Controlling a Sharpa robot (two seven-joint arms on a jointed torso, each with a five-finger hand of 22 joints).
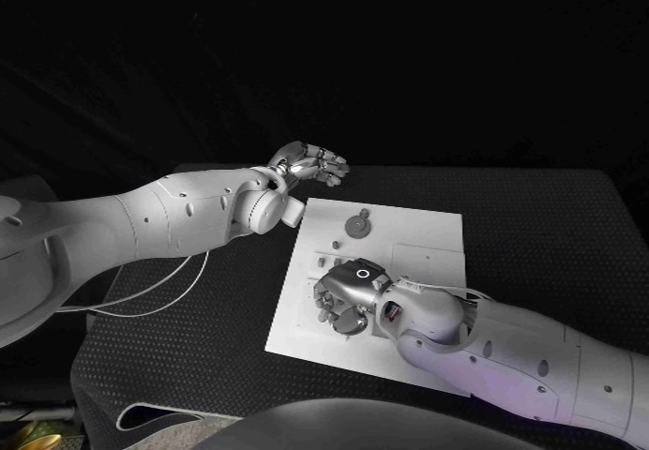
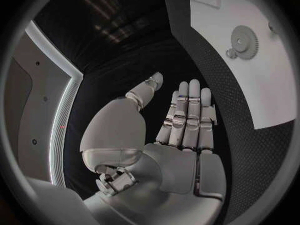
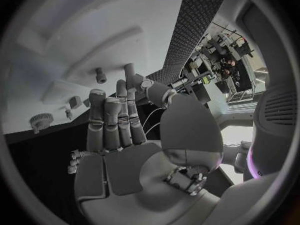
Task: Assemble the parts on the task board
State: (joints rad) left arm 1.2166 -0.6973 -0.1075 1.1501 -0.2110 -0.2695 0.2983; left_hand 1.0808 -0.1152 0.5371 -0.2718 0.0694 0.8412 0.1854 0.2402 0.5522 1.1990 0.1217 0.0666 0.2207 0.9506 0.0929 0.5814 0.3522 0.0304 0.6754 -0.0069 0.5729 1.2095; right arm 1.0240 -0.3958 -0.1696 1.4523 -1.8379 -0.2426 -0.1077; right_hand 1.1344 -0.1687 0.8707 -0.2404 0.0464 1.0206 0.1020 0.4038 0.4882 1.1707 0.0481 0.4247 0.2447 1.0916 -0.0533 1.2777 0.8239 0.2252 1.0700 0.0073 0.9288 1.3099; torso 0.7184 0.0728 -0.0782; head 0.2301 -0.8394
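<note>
The white board (image 1: pixel 406 246) is lying mid-surface (image 1: pixel 541 216), a gear (image 1: pixel 357 225) resting near its far edge. The left hand (image 1: pixel 309 166) is hovering beyond it, fingers extended, holding nothing. The right hand (image 1: pixel 349 295) is hanging over the board, fingers curled, holding a small grey part

Lab: cluttered equipment benches (image 3: pixel 215 67)

A white task board (image 1: pixel 419 246) lies flat mid-table, a grey gear (image 1: pixel 357 226) lying flat near its far edge.
</note>
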